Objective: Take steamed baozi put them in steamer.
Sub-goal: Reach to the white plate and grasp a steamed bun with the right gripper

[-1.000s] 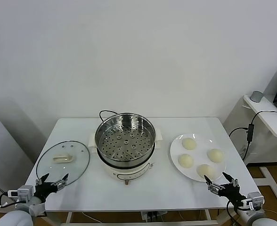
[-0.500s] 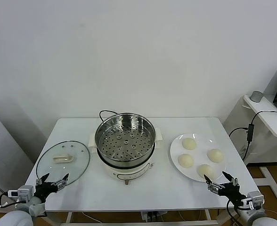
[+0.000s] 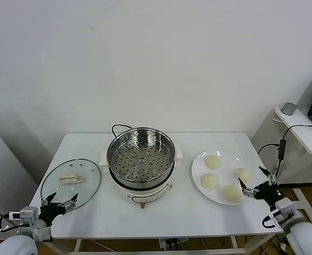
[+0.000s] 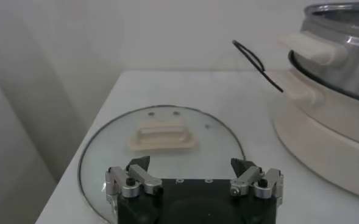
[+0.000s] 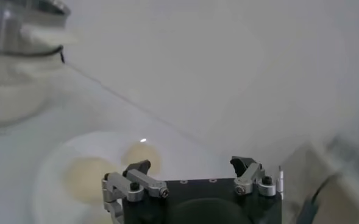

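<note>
Sitting on the plate (image 3: 197, 169), the four steamed baozi (image 3: 209, 181) lie just ahead of and below the right gripper (image 3: 257, 187), the nearest bun almost under its fingertips; none is in the steamer (image 3: 140, 158) yet; they look soft, light and smooth-skinned, so my judgement is that a hard pinch would dent or tear the dough; better to straddle one across its widest part, low on the sides, and close only until it holds; the skin may also stick slightly to the plate, which could drag it when lifted. The right gripper hovers with its jaws spread wide and nothing between them, at the near outer edge of the plate; the steamer stands well off to its inner side, beyond the buns; its perforated tray is bare, with no lid on top. The glass lid (image 3: 70, 180) rests flat on the table (image 3: 161, 212), handle up, directly ahead of the left gripper (image 3: 59, 204), which hangs at the table's near edge, jaws likewise wide and holding nothing, apparently waiting.
</note>
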You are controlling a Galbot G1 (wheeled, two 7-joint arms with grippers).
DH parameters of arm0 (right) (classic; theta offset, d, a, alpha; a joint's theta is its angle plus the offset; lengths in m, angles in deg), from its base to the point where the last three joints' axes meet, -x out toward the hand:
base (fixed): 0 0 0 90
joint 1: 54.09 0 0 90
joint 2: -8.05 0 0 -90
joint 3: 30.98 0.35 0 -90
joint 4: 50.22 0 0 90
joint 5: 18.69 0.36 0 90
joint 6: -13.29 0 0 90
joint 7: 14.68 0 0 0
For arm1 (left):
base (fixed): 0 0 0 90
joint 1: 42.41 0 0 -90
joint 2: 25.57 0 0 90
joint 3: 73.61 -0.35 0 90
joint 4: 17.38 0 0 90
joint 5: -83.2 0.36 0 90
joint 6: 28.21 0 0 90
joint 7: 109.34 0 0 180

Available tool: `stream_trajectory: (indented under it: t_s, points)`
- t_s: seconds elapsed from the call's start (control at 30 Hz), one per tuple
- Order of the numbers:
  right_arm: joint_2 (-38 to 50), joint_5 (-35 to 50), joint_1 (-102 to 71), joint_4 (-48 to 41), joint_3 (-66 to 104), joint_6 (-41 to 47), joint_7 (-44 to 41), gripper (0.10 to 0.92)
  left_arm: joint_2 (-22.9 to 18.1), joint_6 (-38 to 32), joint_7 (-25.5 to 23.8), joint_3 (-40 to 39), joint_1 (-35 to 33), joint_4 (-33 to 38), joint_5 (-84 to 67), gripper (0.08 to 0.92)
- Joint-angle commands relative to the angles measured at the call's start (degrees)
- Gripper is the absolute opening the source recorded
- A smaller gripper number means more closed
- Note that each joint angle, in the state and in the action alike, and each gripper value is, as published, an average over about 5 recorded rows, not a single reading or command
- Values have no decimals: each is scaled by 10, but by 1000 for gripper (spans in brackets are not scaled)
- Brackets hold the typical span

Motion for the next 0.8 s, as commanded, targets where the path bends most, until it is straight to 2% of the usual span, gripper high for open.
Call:
stream_trajectory:
  t_s: [0.03, 0.43, 0.8]
  points:
    - [72, -171, 142, -75, -78, -50, -54, 823, 0, 2, -1, -3, 4, 2, 2, 823]
    - [153, -100, 418, -202, -358, -16, -258, 823, -1, 22, 1, -11, 14, -5, 14, 823]
    - [146, -2, 694, -323, -630, -29, -420, 823, -1, 34, 2, -16, 25, -11, 17, 823]
